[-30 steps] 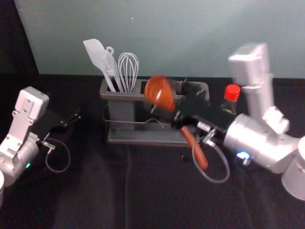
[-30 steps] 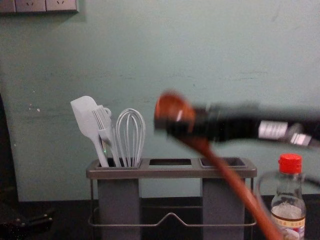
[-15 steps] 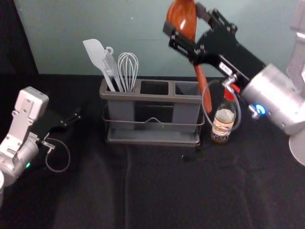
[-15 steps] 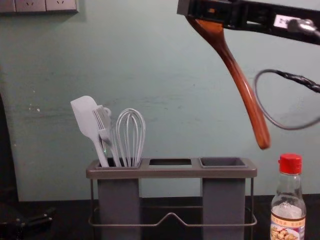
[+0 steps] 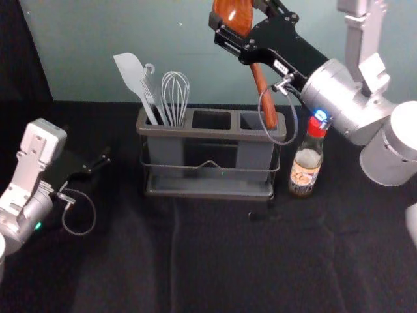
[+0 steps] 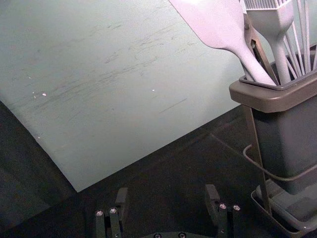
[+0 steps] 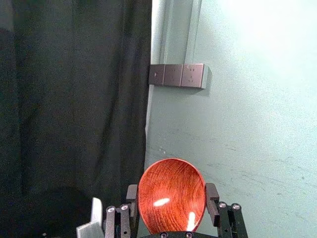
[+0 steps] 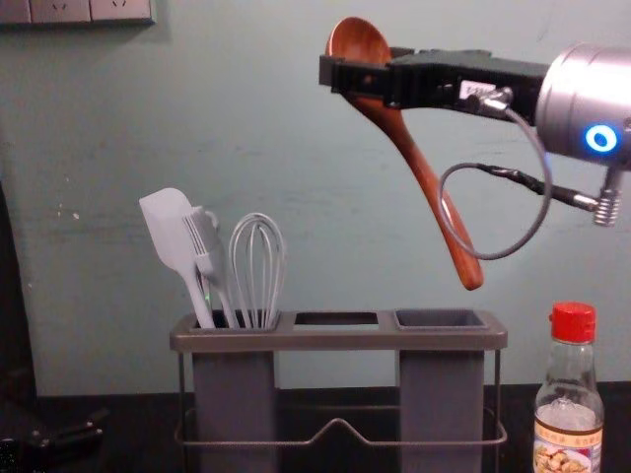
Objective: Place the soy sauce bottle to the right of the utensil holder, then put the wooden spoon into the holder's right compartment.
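Note:
High above the utensil holder, my right gripper is shut on the bowl of the wooden spoon. The spoon slants in the chest view, its handle tip hanging above the right compartment. In the right wrist view the spoon bowl sits between the fingers of my right gripper. The soy sauce bottle stands upright to the right of the holder. My left gripper is parked at the left; the left wrist view shows this gripper open and empty.
A white spatula, a brush and a whisk stand in the holder's left compartment. The middle compartment is beside them. Behind rises the green wall. A cable loops below my right gripper.
The right arm has swung up from low over the holder, lifting the spoon, then shifted left and slightly down in the chest view. The bottle and left arm have stayed in place.

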